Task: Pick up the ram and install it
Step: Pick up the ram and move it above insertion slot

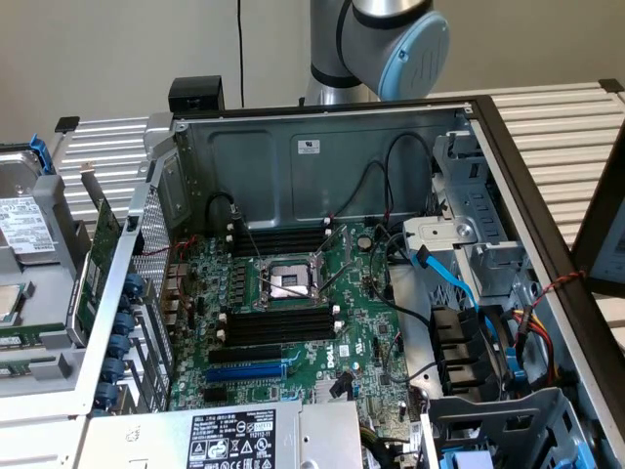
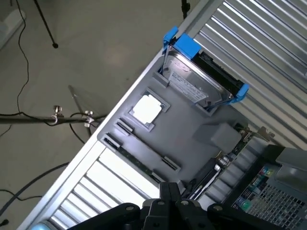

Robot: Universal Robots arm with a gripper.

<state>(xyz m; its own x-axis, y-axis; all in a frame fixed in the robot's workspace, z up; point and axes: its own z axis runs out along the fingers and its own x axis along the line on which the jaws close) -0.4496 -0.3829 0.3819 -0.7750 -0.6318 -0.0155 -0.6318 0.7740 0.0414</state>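
We cannot tell whether our gripper (image 2: 169, 190) is open or closed. Just beyond it, the ram (image 2: 134, 160) sits in a holder of the gray tray (image 2: 192, 129). We judge it light, stiff and fragile, best pinched mid-length across its flat faces.

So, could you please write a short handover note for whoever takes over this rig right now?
Gripper: hovers over the grey tray beside the open case, nearest the ram.
Ram: appears to lie in its holder in the tray, not gripped.
Black memory slots on the motherboard: empty.
Done: nothing visible yet.
Left: ram not yet picked up or installed.
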